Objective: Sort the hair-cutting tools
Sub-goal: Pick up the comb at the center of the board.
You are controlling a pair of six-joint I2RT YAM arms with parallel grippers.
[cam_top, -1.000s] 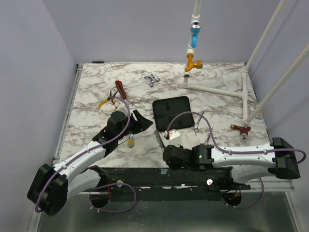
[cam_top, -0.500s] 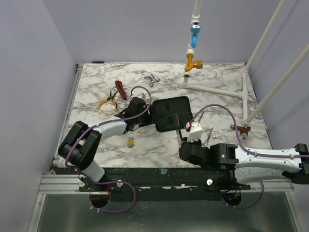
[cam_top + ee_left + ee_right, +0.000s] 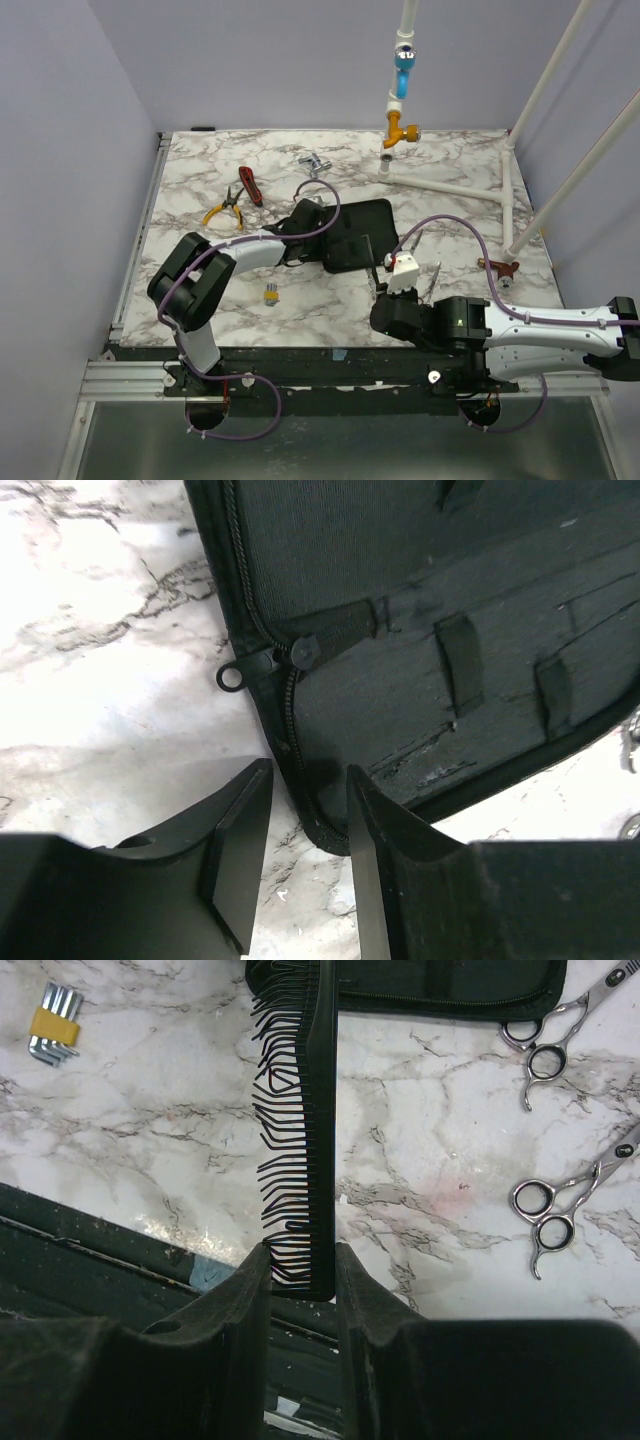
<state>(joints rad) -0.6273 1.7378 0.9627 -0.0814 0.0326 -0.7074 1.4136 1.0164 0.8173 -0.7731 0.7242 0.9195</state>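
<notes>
Black comb [image 3: 318, 1110], its teeth bent, is pinched at one end in the right claw [image 3: 300, 1255], its far end reaching the case [image 3: 430, 980]. The right wrist view shows two silver scissors [image 3: 568, 1007] lying beside it on the marble counter [image 3: 150, 1110]. The left wrist view alone shows the left claw [image 3: 307, 770] narrowly parted astride the case's zipped corner, and lilac walls [image 3: 60, 150] enclose the counter.

Soft, even overhead light washed the marble bench [image 3: 190, 190], leaving only faint shadows; close up, the left end effector [image 3: 307, 772] loomed dark and slightly blurred, shading the black zip case [image 3: 450, 600] beneath.
</notes>
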